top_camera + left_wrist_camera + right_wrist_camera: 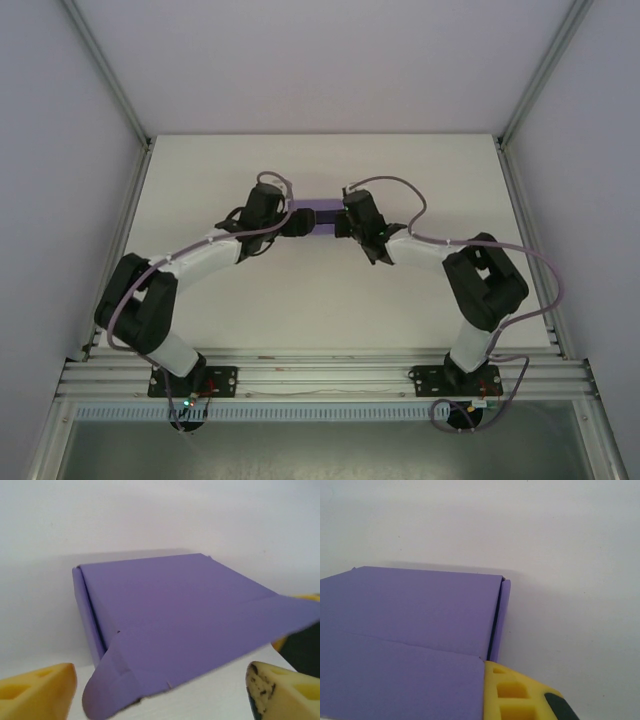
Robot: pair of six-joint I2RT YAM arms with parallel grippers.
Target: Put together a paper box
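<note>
While the purple thin-card paper box [318, 215] lay half-closed toward the far edge of the white table [320, 310], the left gripper [296, 223] flanked its lid flap [210, 625] with fingers [37, 690] spread; the right gripper pinched the box's right end. Closing cleanly probably required even pressure, with the rounded corner tab [102, 692] tucked inside.

Evenly and softly lit from above, faint grey shadow on the table [45, 630] behind the paper box [170, 625], overhead view slightly soft and low in contrast, near flap edge and yellow fingertips [35, 690] blurred in left wrist view.
</note>
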